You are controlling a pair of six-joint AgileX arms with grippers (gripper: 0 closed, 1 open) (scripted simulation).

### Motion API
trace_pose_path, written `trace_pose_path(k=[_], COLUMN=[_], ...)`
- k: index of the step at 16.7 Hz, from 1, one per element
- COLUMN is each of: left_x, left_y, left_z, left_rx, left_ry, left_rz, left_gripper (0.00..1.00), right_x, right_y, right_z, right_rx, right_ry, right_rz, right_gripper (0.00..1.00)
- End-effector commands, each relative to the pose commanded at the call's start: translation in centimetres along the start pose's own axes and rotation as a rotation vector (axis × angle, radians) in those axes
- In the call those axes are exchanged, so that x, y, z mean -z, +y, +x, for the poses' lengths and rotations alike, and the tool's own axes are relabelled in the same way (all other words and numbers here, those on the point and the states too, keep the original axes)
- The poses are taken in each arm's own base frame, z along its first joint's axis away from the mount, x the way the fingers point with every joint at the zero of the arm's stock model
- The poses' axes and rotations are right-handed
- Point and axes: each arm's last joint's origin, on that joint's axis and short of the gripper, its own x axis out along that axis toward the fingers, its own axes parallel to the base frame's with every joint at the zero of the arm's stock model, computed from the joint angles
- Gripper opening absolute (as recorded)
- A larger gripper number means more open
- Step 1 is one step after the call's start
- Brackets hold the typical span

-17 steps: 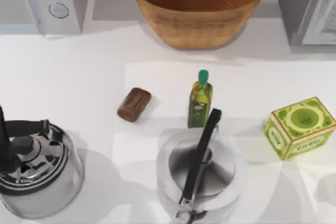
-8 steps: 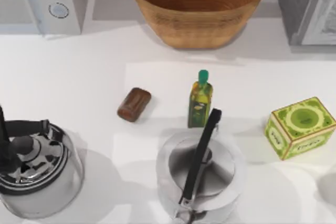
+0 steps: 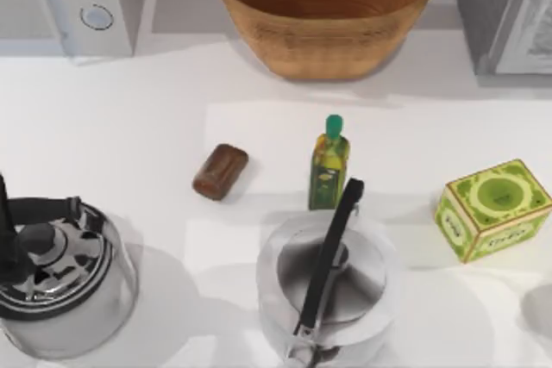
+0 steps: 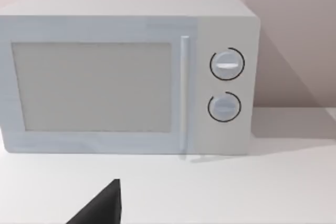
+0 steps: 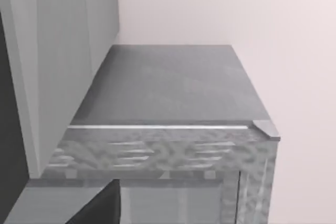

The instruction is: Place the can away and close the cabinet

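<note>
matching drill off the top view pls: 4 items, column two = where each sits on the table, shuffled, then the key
Items:
1. wicker basket
2. microwave
3. green box
4. oil bottle

Places:
A. back left corner
B. right side, toward the front
C. back centre
D. middle of the table, right of the brown can

Pairs: 1-C, 2-A, 3-B, 4-D
</note>
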Motion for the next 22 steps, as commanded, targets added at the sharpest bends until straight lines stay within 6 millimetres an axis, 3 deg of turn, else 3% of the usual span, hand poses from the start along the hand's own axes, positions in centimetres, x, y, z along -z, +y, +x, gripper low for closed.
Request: trace_pose_path(k=[5, 8, 11, 14, 16, 19, 22], left_x=[0.0, 0.0, 0.0, 0.0, 0.0, 0.0, 0.0], left_y=[0.0, 0.0, 0.0, 0.0, 0.0, 0.0, 0.0], left_z=[0.0, 0.0, 0.0, 0.0, 0.0, 0.0, 0.0], left_rx=[0.000, 0.000, 0.000, 0.000, 0.000, 0.000, 0.000], left_ry=[0.000, 0.000, 0.000, 0.000, 0.000, 0.000, 0.000], left_rz=[0.000, 0.000, 0.000, 0.000, 0.000, 0.000, 0.000], left_gripper=[1.00, 1.00, 1.00, 1.00, 1.00, 1.00, 1.00], right_x=[0.1, 0.1, 0.1, 0.0, 0.0, 0.0, 0.0], right_y=[4.3, 9.4, 16.1, 22.4, 25.6, 28.4, 29.2], right_z=[5.2, 8.3, 10.0, 9.4, 8.3, 6.7, 6.1], right_rx=[0.002, -0.003, -0.009, -0.008, -0.006, -0.003, -0.001], right_ry=[0.012, 0.021, 0.023, 0.014, 0.007, -0.001, -0.003], right_rz=[0.004, 0.002, -0.003, -0.007, -0.006, -0.004, -0.003], right_gripper=[1.00, 1.00, 1.00, 1.00, 1.00, 1.00, 1.00])
